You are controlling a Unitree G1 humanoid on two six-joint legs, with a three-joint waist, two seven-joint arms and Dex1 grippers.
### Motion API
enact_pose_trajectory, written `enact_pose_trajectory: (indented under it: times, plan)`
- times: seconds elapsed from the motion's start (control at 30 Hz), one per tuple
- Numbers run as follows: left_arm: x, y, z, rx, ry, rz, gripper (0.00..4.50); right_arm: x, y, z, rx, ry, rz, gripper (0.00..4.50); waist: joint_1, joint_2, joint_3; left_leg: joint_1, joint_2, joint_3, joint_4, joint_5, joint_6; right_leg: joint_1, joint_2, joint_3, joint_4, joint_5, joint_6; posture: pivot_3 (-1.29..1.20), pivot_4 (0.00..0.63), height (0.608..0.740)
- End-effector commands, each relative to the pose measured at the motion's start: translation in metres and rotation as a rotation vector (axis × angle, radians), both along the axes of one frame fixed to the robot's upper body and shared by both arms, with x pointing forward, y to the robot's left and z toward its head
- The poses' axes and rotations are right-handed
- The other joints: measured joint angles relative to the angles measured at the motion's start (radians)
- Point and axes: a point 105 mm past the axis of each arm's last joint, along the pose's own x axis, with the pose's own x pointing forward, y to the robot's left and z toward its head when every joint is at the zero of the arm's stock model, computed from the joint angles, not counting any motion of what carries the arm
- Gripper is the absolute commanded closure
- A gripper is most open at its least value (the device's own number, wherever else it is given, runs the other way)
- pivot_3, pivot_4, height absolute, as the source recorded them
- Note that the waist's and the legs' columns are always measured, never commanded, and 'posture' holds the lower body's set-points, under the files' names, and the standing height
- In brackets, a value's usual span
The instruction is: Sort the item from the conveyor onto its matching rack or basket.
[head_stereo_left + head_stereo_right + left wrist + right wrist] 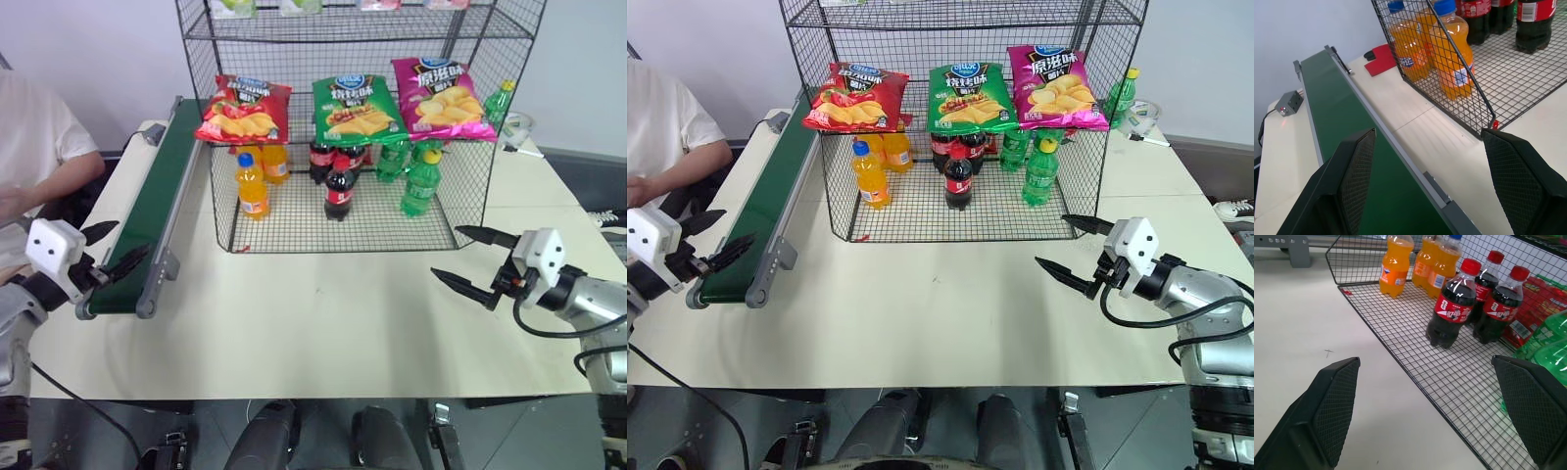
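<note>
The red chip bag [243, 110] lies on the slanted mesh shelf of the black wire rack [509, 69], at its left end, beside a green bag [355, 108] and a pink bag [441, 98]. The dark-green conveyor [157, 191] runs along the table's left side with nothing on its belt [1337, 117]. My left gripper [133, 236] hovers open and level over the belt's near end, holding nothing. At the table's right, in front of the rack, my right gripper [445, 253] is open and empty too, and points toward the rack's floor [1459, 377].
Orange soda [252, 186], cola [339, 189] and green bottles [419, 181] stand on the rack's bottom mesh. A person in a white sleeve [39, 137] sits at the far left beside the conveyor. A small grey box [1289, 103] sits by the belt.
</note>
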Motion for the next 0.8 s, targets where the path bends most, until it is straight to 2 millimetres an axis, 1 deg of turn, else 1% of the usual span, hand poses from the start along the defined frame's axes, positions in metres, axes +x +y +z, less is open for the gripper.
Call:
enact_pose_trajectory:
  times: [0.03,0.33,0.43,0.53,0.8]
  plan:
    - [-0.001,0.004,0.012,0.031,-0.050,0.007,0.91,0.001,0.000,0.010,0.001,-0.051,0.003,0.00,0.000,0.000,0.000,0.000,0.000,0.000,0.000,0.000,0.000,0.000,0.000,0.000,0.000,0.000,0.000,0.00,0.150,0.740]
    - [0.000,0.003,0.010,0.025,-0.055,0.005,0.91,0.001,0.001,0.010,0.007,-0.052,0.001,0.00,0.000,0.000,0.000,0.000,0.000,0.000,0.000,0.000,0.000,0.000,0.000,0.000,0.000,0.000,0.000,0.00,0.150,0.740]
    - [0.000,0.001,0.015,-0.008,-0.072,-0.016,0.91,0.000,0.001,0.009,0.016,-0.026,0.015,0.00,0.000,0.000,0.000,0.000,0.000,0.000,0.000,0.000,-0.001,0.000,0.000,0.000,0.000,0.000,0.000,0.00,0.150,0.740]
    - [0.001,0.003,0.018,-0.006,-0.092,0.004,0.91,0.000,0.002,0.009,0.009,-0.024,0.022,0.00,0.000,0.000,0.000,0.000,0.000,0.000,0.000,-0.001,-0.001,0.000,0.000,0.000,0.000,0.000,0.000,0.00,0.150,0.740]
    - [0.001,-0.003,0.008,-0.003,-0.079,0.001,0.91,0.003,0.002,0.011,0.001,-0.034,0.025,0.00,-0.001,0.000,0.000,0.000,0.000,0.000,0.000,0.000,0.000,0.000,0.000,0.000,-0.001,0.000,0.000,0.00,0.150,0.740]
